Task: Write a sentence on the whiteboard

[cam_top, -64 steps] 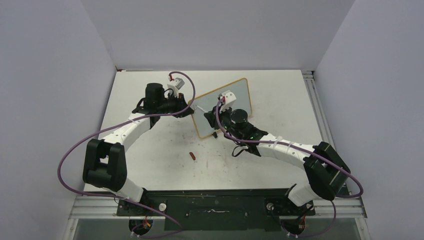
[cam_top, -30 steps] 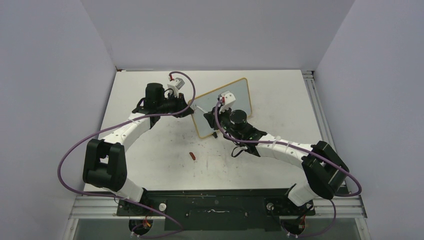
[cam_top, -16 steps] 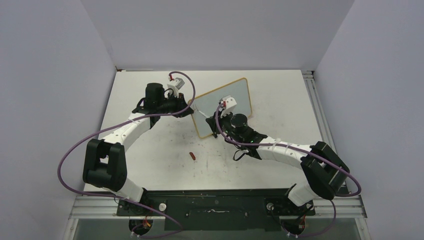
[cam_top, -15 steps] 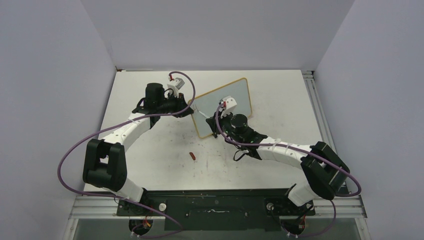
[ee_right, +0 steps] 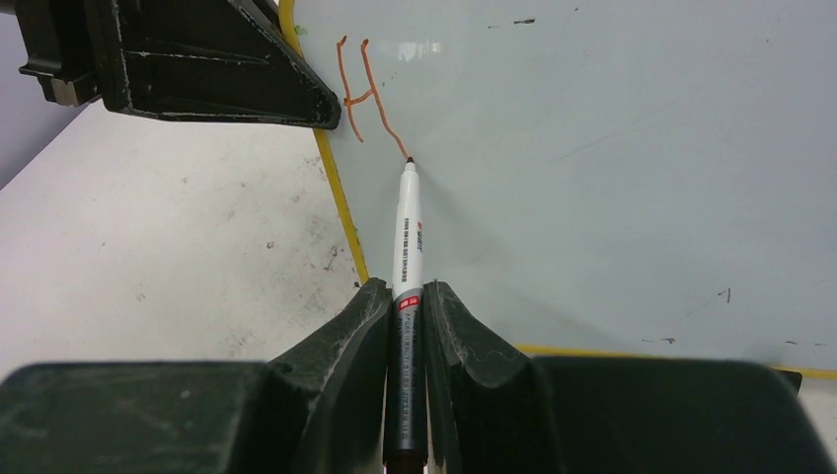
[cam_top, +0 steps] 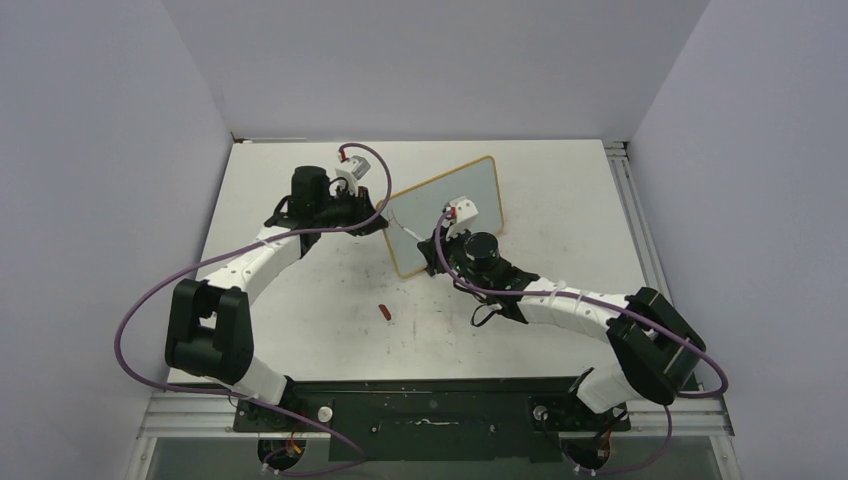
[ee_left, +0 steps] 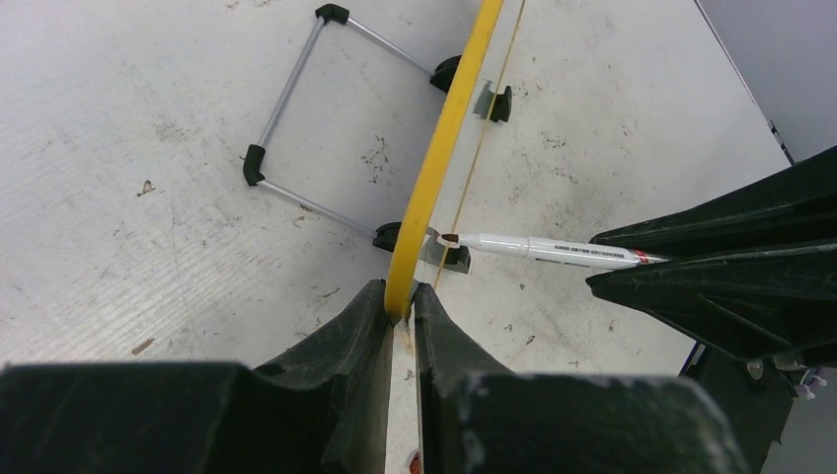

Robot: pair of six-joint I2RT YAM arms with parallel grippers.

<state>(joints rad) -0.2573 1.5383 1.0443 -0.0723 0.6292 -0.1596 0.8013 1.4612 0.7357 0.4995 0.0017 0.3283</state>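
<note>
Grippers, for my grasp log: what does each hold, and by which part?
The right gripper holds the marker by its rear barrel; the left gripper pinches the whiteboard by its yellow frame edge.

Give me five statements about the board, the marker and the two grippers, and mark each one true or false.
1. The right gripper holds the marker with its tip on the whiteboard. True.
2. The left gripper is open and clear of the board. False: the left gripper is shut on the whiteboard's yellow frame.
3. Two full lines are written. False: of the sentence, only a red H shows.
4. A small red piece lies on the table, apart from the whiteboard. True.
5. The whiteboard lies flat. False: it stands tilted on a wire stand with black feet.
</note>
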